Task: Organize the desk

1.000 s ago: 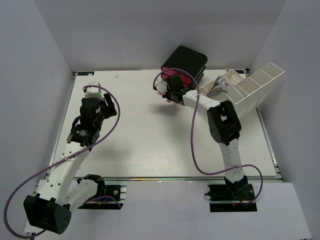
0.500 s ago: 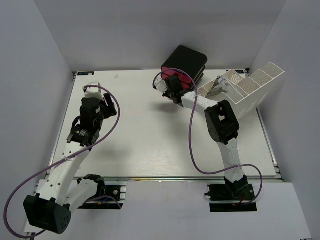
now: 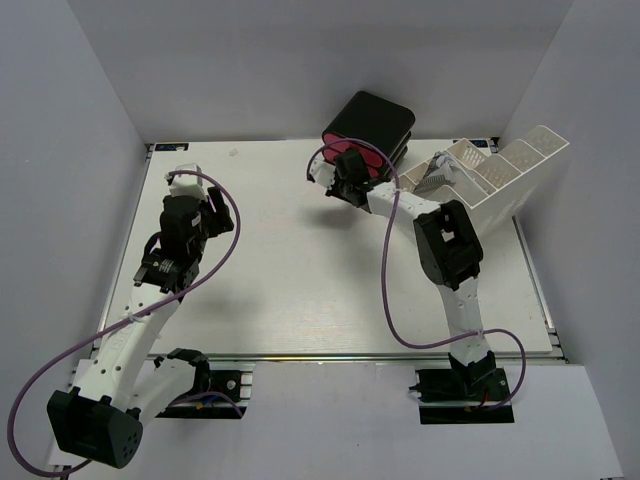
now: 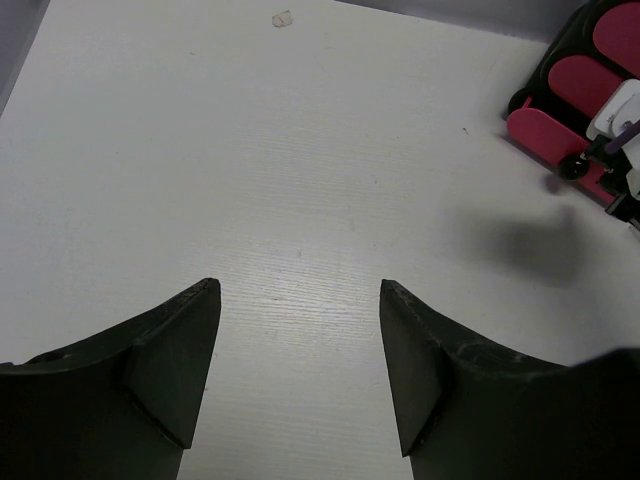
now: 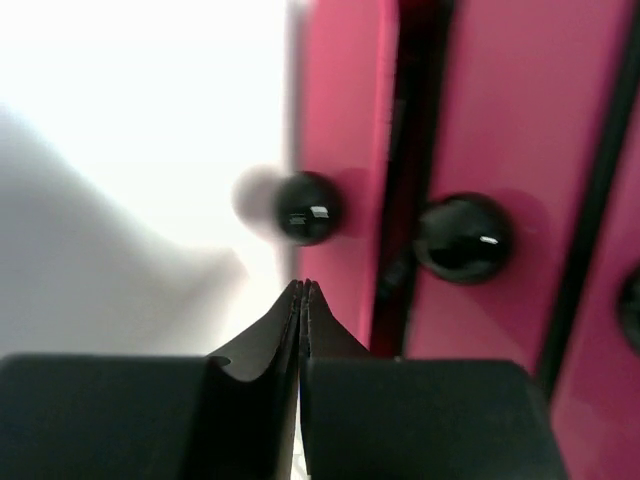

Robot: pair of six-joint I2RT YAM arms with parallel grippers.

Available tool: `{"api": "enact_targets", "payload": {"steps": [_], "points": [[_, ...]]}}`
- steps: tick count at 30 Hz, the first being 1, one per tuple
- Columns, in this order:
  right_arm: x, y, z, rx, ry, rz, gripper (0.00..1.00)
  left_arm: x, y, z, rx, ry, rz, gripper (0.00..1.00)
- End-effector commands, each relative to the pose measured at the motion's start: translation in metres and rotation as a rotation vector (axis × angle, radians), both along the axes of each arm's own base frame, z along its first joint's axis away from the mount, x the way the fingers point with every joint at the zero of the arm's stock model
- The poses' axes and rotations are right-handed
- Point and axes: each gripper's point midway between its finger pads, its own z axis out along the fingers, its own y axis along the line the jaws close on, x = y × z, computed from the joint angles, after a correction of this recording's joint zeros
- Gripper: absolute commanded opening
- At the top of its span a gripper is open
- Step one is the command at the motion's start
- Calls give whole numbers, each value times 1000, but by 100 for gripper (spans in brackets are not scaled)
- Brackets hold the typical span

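- The desk (image 3: 300,260) fills the middle of the overhead view. It is a flat white tabletop running from the silver rail (image 3: 350,355) at its lower edge up to the grey walls at the top and sides.
- A black-and-pink drawer unit (image 3: 368,135) stands at the top centre of the desk, against the back wall.
- Just right of it, a white perforated tray (image 3: 500,170) leans tilted in the upper right corner.
- The right arm reaches from the lower right up to the drawer unit, trailing a purple cable (image 3: 385,290).
- The right gripper (image 5: 303,285) is closed, its fingertips pressed together with nothing between them.
- In the right wrist view the tips point at the left edge of a pink drawer front (image 5: 480,150). They sit just below a round black knob (image 5: 305,208), with a small gap between tips and knob.
- A second black knob (image 5: 463,238) sits on the next drawer front to the right. Both knobs are blurred.
- The left arm is on the left side of the overhead view, above bare tabletop and well apart from the drawer unit.
- The left gripper (image 4: 300,290) has its jaws spread wide and holds nothing; only white desk shows between its dark fingers (image 4: 170,360).
- In the left wrist view a small pale speck (image 4: 283,18) lies on the desk near the top edge, and the drawer unit sits at the upper right.
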Motion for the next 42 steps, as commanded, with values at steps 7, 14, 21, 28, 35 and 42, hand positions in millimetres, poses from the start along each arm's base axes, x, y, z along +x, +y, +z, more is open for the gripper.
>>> {"api": "enact_targets", "payload": {"steps": [7, 14, 21, 28, 35, 42], "points": [[-6, 8, -15, -13, 104, 25, 0, -1, 1, 7, -3, -31, -3, 74], [26, -15, -11, -75, -39, -134, 0, -1, 0, 7, -4, -31, -5, 74], [39, -30, -3, -104, -113, -207, 0, -1, 1, 7, -4, -32, -3, 74], [51, -43, 6, -112, -150, -246, 0, -2, 1, 6, -2, -30, 0, 74], [39, -44, 3, -105, -74, -205, 0, -1, 1, 7, -2, -34, -1, 74], [-114, 39, 33, 351, 507, 287, 1, -2, -2, 9, -9, -43, -19, 74]]}}
